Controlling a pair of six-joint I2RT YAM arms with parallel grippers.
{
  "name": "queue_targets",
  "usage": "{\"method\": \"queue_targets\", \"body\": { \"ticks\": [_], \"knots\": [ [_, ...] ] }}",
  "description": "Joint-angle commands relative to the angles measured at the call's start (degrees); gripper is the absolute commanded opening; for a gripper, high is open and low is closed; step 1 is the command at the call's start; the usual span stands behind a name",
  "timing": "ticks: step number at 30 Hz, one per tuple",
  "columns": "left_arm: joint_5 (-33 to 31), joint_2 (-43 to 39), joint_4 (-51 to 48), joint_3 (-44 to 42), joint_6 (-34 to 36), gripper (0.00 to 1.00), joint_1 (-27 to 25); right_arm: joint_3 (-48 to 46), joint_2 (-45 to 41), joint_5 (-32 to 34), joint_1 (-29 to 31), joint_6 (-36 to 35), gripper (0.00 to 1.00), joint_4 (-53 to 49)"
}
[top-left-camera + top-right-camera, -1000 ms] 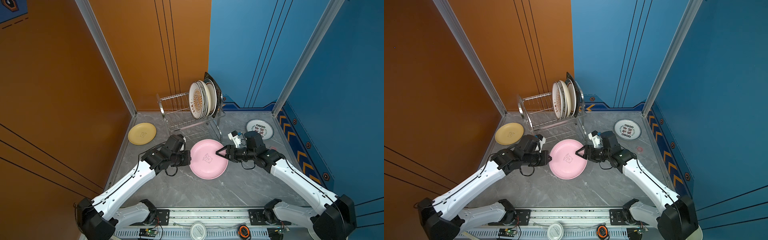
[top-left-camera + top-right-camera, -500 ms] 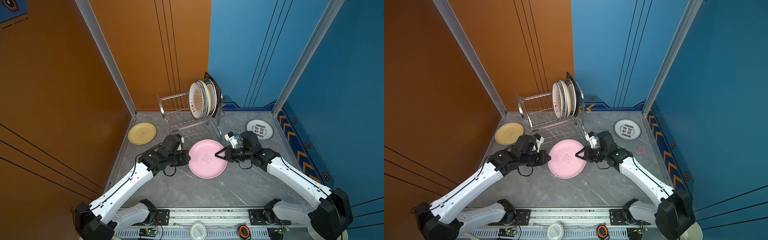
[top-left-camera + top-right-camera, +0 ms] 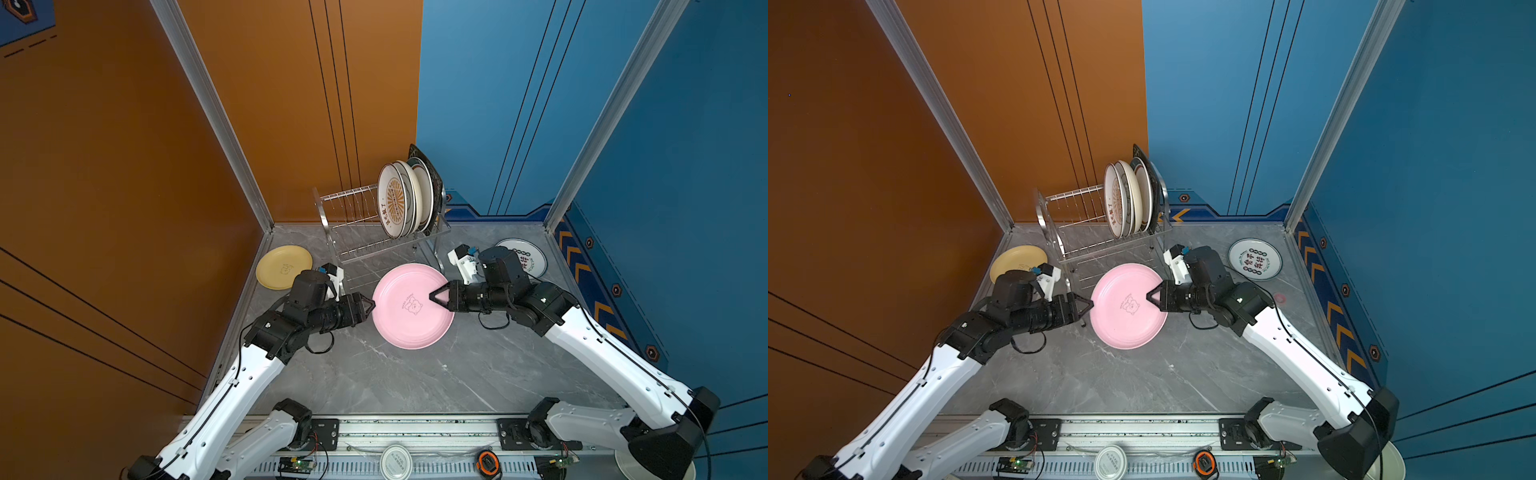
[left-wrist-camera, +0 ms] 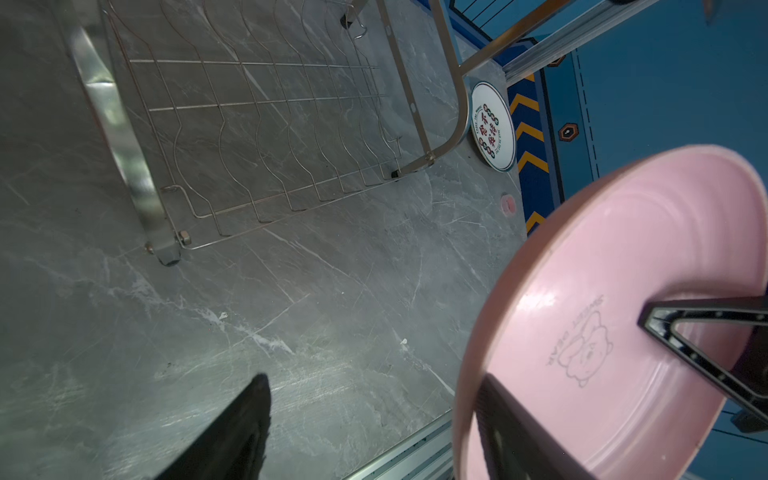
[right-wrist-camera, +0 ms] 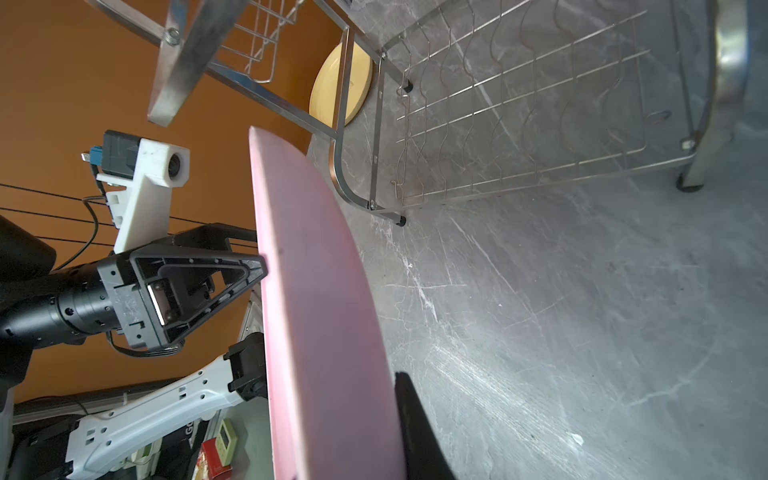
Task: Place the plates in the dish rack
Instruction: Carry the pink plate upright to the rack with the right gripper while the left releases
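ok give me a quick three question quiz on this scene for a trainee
1. True or false: the left gripper is clamped on the pink plate.
2. How many plates lie flat on the table?
3. In both top views the racked plates stand at the rack's: A right end, B middle, C left end.

Key:
1. False. It is open, and the right gripper grips the rim.
2. Two: the yellow plate and the white plate.
3. A.
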Motion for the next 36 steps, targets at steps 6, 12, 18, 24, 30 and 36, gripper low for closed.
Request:
{"method": "queue_targets", "body": {
  "ticks": [6,12,18,24,30,36],
  "knots": [
    [1.04,-4.10,-5.24,-4.04,1.07,0.98,11.29,15.94,-0.20,25.66,7.70,-3.90,0.03,-17.56],
    [2.20,-5.29,-5.30,-5.12,2.52,0.98,14.95,30.55,5.13,38.67,15.74,-6.05,0.03,-23.30],
    [0.04,-5.98,-5.24,-7.61,2.79,0.98,15.60,48.50,15.12,56.01,24.36,-12.40,0.03,-26.97],
    [-1.24,-6.02,-4.36,-8.89,3.80,0.98,16.28,64.33,27.76,67.46,26.50,-21.95,0.02,-23.03],
    [-0.91,-6.16,-3.43,-9.66,3.54,0.98,16.37,66.75,34.19,73.26,25.84,-32.39,0.02,-6.84],
    [-0.72,-7.11,-3.47,-10.76,3.46,0.98,16.68,67.00,39.33,74.54,24.14,-39.69,0.02,6.08]
  ]
}}
